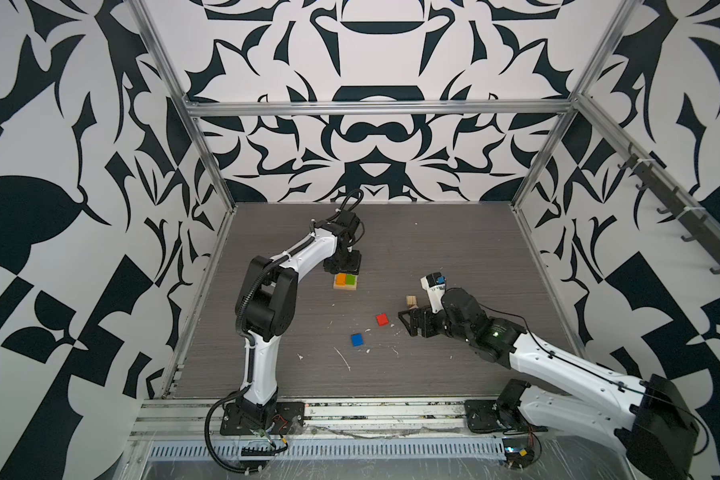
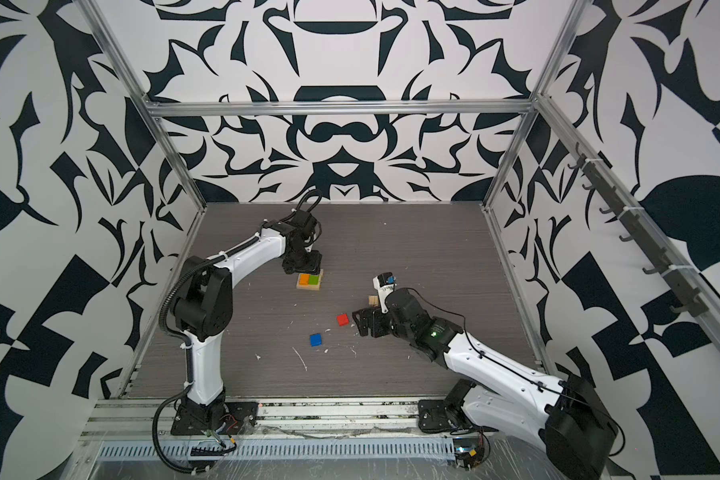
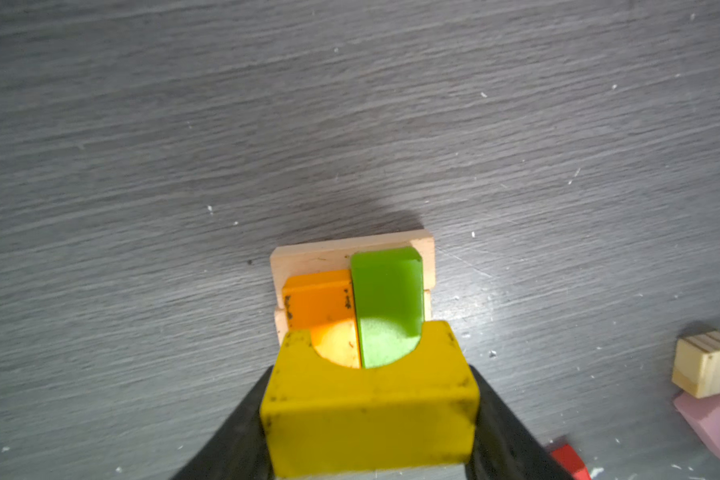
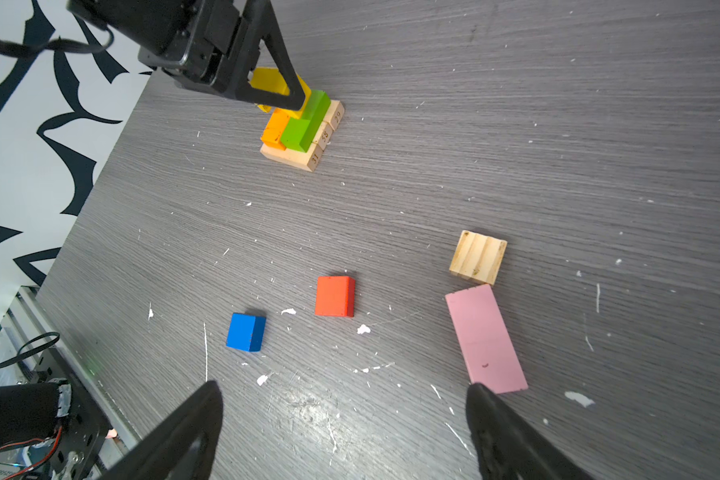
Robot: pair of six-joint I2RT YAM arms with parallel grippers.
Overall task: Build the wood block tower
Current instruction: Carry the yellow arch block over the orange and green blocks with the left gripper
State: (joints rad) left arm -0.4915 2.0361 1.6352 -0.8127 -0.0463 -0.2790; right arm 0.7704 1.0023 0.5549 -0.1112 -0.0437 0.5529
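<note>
The tower (image 1: 345, 283) (image 2: 309, 281) is a base of tan planks (image 4: 308, 156) with an orange block (image 3: 316, 303) and a green block (image 3: 385, 291) side by side on top. My left gripper (image 3: 371, 415) (image 1: 344, 266) is shut on a yellow block (image 3: 371, 407) (image 4: 267, 83) with an arched notch, held over one end of the orange and green pair; I cannot tell whether it touches them. My right gripper (image 4: 344, 386) (image 1: 408, 320) stands open low over the table, nothing between its fingers. Beside it lies a pink block (image 4: 485, 338).
Loose on the table are a red block (image 1: 382, 319) (image 4: 334, 296), a blue block (image 1: 357, 339) (image 4: 246, 332) and a tan cube (image 1: 411, 300) (image 4: 478, 257) touching the pink block's end. White specks dot the grey tabletop. Patterned walls and metal rails enclose the table.
</note>
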